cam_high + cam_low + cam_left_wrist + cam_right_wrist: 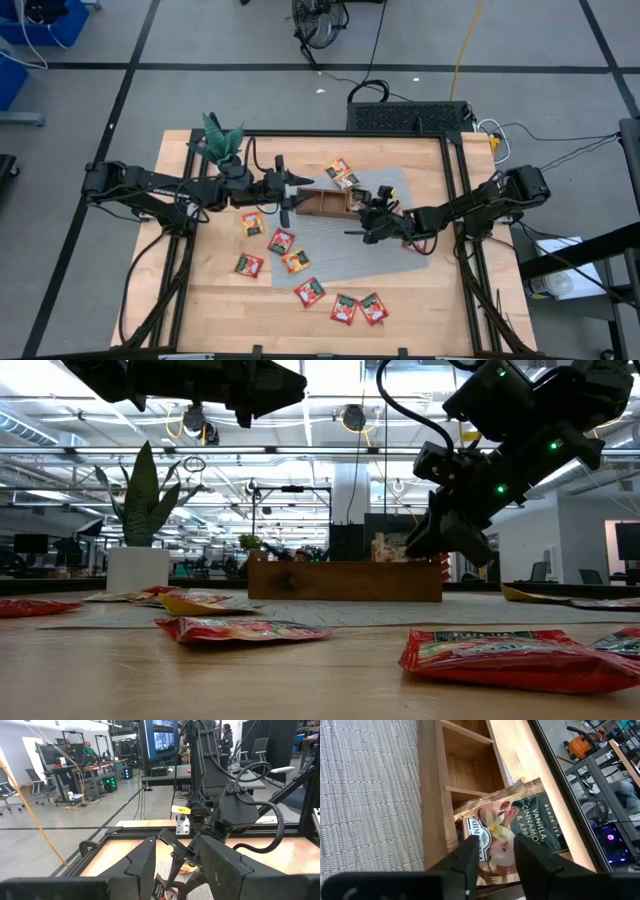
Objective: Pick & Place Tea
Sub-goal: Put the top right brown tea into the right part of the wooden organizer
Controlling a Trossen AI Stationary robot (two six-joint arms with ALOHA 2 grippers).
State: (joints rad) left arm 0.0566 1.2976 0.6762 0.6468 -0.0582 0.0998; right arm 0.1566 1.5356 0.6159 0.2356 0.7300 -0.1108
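Wood planks make up my table (pixel 215 300), with a grey woven mat (pixel 330 255) spread across the middle and a wooden tray (pixel 322 203) sitting on the mat's far part. From overhead, my right gripper (pixel 372 212) hangs over the tray's right end. Its wrist camera looks down at a slant past the fingers (pixel 470 857) onto a sachet (pixel 512 832) printed with vanilla, cinnamon and apple (I can read that much), lying inside an end compartment of the tray. The fingers stand parted with the sachet showing in the gap between them; I can't tell whether either pad touches it. The sachet lies tilted against the compartment's divider, one corner riding up over the tray's edge, its lettering running across the tray's width.

My left gripper (pixel 288 190) hovers high above the tray's left end, fingers spread and holding nothing.

Loose tea sachets (pixel 280 242) lie scattered flat over the mat's near-left edge and the bare wood, mostly red, and two more sachets (pixel 342 172) rest behind the tray. A potted plant (pixel 222 140) stands at the far left corner.
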